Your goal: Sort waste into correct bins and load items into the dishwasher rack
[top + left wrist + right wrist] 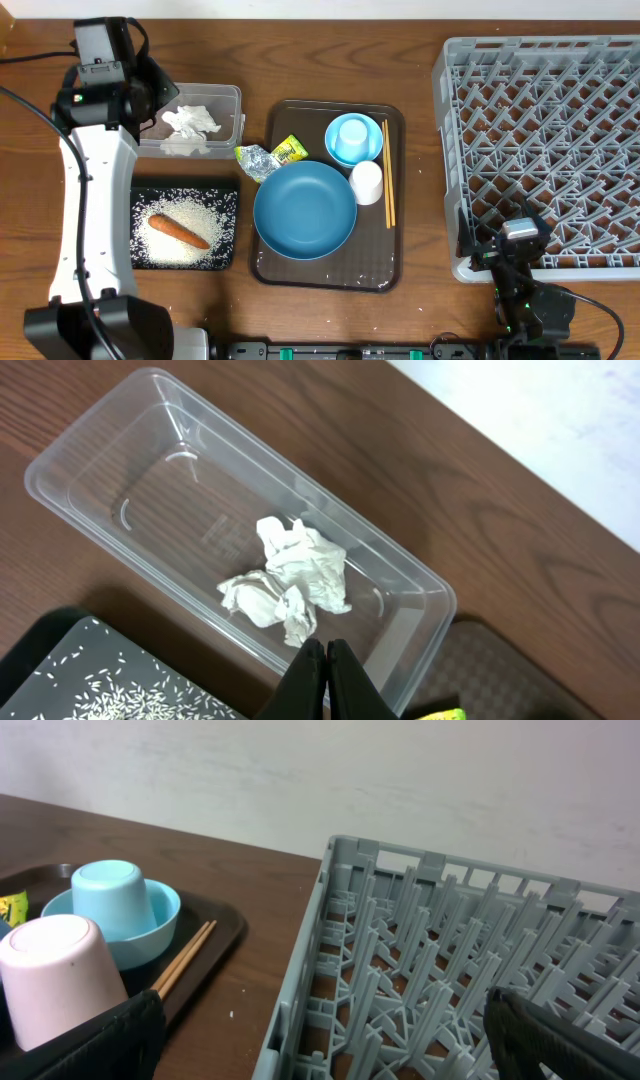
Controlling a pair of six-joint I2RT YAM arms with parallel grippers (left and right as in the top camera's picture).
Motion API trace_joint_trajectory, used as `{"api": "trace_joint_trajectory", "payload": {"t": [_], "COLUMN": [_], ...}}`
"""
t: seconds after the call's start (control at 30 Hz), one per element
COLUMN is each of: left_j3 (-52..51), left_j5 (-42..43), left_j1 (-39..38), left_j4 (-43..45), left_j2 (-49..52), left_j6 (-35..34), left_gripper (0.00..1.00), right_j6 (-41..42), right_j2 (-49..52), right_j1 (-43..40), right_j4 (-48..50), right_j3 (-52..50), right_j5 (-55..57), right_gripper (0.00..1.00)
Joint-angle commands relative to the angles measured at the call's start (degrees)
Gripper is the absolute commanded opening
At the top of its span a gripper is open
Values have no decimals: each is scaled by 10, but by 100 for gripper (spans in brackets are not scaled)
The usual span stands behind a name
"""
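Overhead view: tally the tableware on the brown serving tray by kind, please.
dark-blue dish: 1
light-blue bowl: 1
cups: 2, the light-blue cup and the white cup
wooden chopsticks: 2
Total: 6

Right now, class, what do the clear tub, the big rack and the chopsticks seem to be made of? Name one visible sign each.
Clear tub: glossy see-through plastic; grain of the table shows through. Rack: matte grey moulded plastic, judging by its uniform pegs. Chopsticks: probably wood or bamboo; pale tan, dull.
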Motion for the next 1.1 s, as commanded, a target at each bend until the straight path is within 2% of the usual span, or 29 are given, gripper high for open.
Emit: {"api": "trace_joint_trajectory", "payload": {"t": [0.0,0.8,0.87,0.9,0.97,1.07], "left_j3": [-5,-5,-5,-5,-5,-5], "left_j5": [-9,-38,-19,5,45,131], "left_j1": [2,2,2,2,2,1], "left_j4": [0,12,1,-11,-24,-40], "left_j2": [16,41,47,48,48,47], "left_j6": [-7,-7,-7,-7,-5,20], "left_gripper": [6,6,13,22,32,38], "right_j6": [-4,-4,-4,-4,-4,-4], "right_j2": [-3,-3,-3,-3,-3,-3], "right_j1": [-7,-7,-7,-7,-7,-7], "right_j4": [-2,-2,-2,-2,-2,-2], "right_j3": [-1,-1,-1,-1,-1,-1], "right_j5": [1,1,1,1,1,1], "right_gripper": [99,99,99,99,99,99]}}
